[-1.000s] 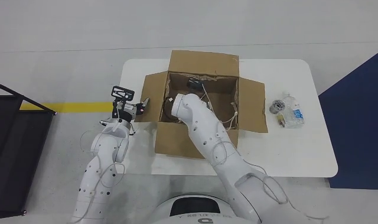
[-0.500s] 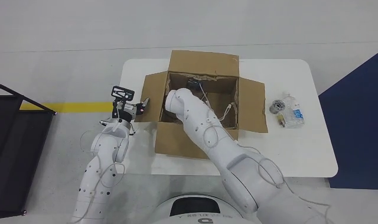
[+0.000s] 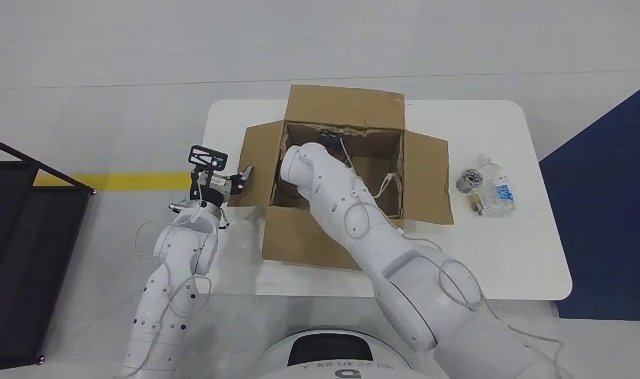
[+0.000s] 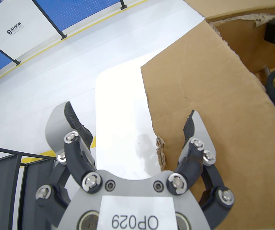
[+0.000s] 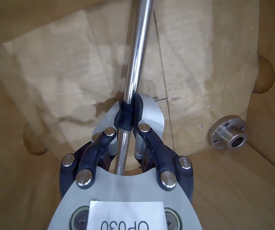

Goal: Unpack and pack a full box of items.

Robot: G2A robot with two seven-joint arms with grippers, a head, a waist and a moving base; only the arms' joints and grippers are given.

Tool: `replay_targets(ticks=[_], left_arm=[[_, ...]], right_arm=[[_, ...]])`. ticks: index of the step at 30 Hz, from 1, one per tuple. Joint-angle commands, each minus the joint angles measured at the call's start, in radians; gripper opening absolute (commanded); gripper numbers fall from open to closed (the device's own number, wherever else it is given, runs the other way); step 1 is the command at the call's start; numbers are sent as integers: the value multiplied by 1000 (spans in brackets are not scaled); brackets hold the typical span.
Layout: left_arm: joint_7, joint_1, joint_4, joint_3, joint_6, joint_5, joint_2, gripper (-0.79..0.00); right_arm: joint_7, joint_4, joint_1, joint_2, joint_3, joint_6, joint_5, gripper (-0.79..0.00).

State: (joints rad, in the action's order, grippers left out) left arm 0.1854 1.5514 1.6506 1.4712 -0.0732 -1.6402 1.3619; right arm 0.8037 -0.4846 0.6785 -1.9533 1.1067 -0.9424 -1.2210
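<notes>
1. The left arm (image 3: 185, 247) and right arm (image 3: 342, 211) are glossy white, rounded shells, with thin pale cables looped along their outsides.
2. The left gripper (image 4: 130, 111) has a silver-grey base plate behind the fingertips, curved black linkage bars and round silver screws at each pivot.
3. Its fingers (image 4: 54, 125) are silver plates lined with black ribbed pads (image 4: 77, 124).
4. The right gripper (image 5: 130, 105) is built alike: silver plate, black links, polished screw heads.
5. Behind the linkages, each base plate carries a white label with black print.

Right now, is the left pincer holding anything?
No, the left pincer is wide open, with only the white table and the edge of a box flap showing in its gap.
</notes>
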Motion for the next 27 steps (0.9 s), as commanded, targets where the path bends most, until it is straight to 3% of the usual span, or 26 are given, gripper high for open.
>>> replay_targets(ticks=[1, 5, 15, 20, 27], left_arm=[[0, 0, 0, 0, 0, 0, 0, 0], [0, 0, 0, 0, 0, 0, 0, 0], [0, 0, 0, 0, 0, 0, 0, 0], [0, 0, 0, 0, 0, 0, 0, 0], [0, 0, 0, 0, 0, 0, 0, 0]], right_arm=[[-22, -56, 27, 5, 7, 21, 14, -785], [-51, -249, 136, 28, 21, 48, 5, -785], [53, -990, 570, 148, 61, 154, -160, -785], [51, -1180, 658, 191, 52, 201, -126, -785], [-103, -1333, 732, 224, 61, 263, 22, -785]])
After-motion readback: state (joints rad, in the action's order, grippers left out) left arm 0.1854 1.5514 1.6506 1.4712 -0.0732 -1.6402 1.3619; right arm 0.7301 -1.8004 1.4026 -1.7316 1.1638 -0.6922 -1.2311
